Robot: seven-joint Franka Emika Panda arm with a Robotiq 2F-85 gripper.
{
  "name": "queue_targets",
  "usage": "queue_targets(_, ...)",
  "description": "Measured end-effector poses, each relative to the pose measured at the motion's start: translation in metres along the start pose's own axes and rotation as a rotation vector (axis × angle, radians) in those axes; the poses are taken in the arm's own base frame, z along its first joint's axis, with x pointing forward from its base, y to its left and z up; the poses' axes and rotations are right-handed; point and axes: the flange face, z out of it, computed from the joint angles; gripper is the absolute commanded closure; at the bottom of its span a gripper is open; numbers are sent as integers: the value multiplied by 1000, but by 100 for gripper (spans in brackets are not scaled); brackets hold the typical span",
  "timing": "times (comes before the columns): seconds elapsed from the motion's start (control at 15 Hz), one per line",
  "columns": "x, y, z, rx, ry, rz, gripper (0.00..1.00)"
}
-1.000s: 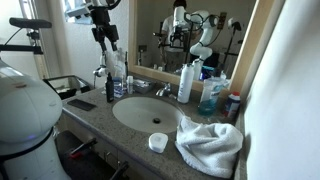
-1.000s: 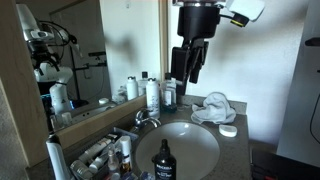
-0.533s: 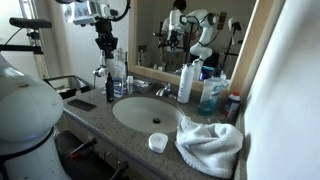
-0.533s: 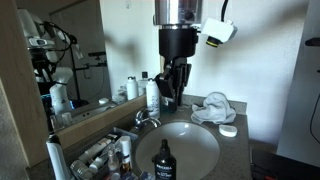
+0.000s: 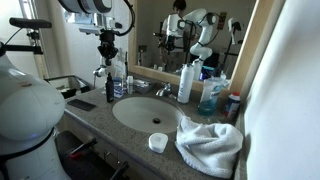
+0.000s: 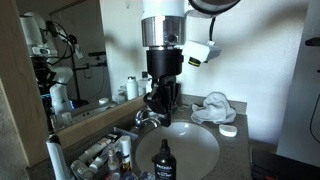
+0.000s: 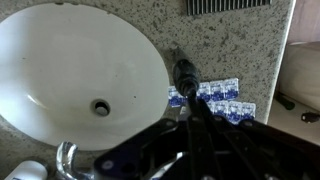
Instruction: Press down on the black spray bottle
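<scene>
The black spray bottle (image 5: 109, 88) is stood upright on the desk (image 5: 95, 125), just beside the rim of the sink (image 5: 145, 112). In the wrist view it is seen from above (image 7: 185, 72), next to a blue-and-white packet (image 7: 215, 95). The gripper (image 5: 108, 67) is held pointing down above the bottle; it does not touch the top. Its 2 fingers (image 6: 160, 108) appear drawn together with nothing held between them. A white towel (image 5: 212, 145) is heaped at the far end of the desk, well apart from the bottle.
</scene>
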Motion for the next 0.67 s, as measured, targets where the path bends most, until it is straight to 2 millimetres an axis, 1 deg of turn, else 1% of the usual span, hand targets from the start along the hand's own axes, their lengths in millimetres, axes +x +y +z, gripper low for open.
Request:
queue_targets(0.27,1,-7,12,53,-46,0,95)
queue_targets(0.67,-2,-13,20,51,-64,-12,94)
